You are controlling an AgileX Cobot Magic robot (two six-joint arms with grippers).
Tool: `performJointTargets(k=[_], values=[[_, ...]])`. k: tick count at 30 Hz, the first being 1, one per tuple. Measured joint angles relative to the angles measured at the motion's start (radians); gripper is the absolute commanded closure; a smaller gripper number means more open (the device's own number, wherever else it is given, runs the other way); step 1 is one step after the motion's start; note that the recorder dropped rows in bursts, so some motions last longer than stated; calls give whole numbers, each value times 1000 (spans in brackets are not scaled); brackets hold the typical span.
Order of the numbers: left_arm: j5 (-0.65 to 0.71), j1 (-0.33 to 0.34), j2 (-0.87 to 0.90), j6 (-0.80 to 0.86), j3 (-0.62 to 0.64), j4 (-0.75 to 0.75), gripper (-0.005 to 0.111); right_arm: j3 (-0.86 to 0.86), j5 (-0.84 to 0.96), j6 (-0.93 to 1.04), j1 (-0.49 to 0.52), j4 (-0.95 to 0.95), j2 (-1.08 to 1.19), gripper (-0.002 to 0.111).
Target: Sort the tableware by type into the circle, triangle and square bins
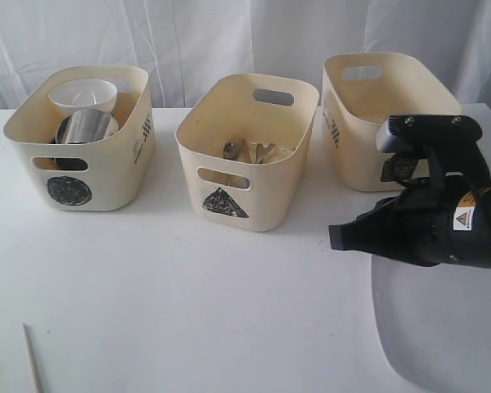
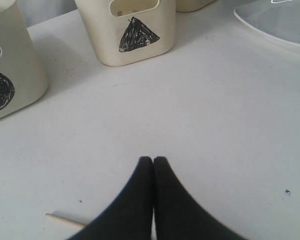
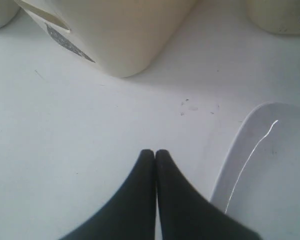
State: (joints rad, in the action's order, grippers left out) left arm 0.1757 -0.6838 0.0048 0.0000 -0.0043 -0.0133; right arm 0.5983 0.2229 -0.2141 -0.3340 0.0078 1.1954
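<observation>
Three cream bins stand in a row at the back: the circle bin (image 1: 114, 176), the triangle bin (image 1: 270, 209) and the square bin (image 1: 352, 147). A small white bowl (image 1: 83, 97) and a steel mug (image 1: 86, 127) sit in the circle bin. Steel cutlery (image 1: 245, 151) lies in the triangle bin. The large white plate (image 1: 442, 327) lies at the front right. My right gripper (image 3: 155, 152) is shut and empty, just beside the plate's (image 3: 270, 160) rim. A wooden chopstick (image 1: 33, 360) lies at the front left. My left gripper (image 2: 153, 160) hovers shut and empty over the chopstick (image 2: 65, 220).
The right arm (image 1: 450, 221) covers part of the square bin's front. Bare white table (image 1: 213, 311) stretches between the bins and the front edge. White curtains hang behind the bins.
</observation>
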Motion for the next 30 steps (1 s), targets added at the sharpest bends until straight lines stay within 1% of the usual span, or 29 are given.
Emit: performJointTargets(k=[6, 23, 27, 30], values=[[0, 0, 0, 0, 0, 0, 107, -3, 6, 0, 1, 1, 0, 108], [0, 0, 0, 0, 0, -2, 107, -91, 14, 0, 2, 2, -9, 108], [0, 0, 0, 0, 0, -2, 107, -140, 14, 0, 2, 2, -54, 108], [0, 0, 0, 0, 0, -2, 107, -186, 14, 0, 2, 2, -143, 108]])
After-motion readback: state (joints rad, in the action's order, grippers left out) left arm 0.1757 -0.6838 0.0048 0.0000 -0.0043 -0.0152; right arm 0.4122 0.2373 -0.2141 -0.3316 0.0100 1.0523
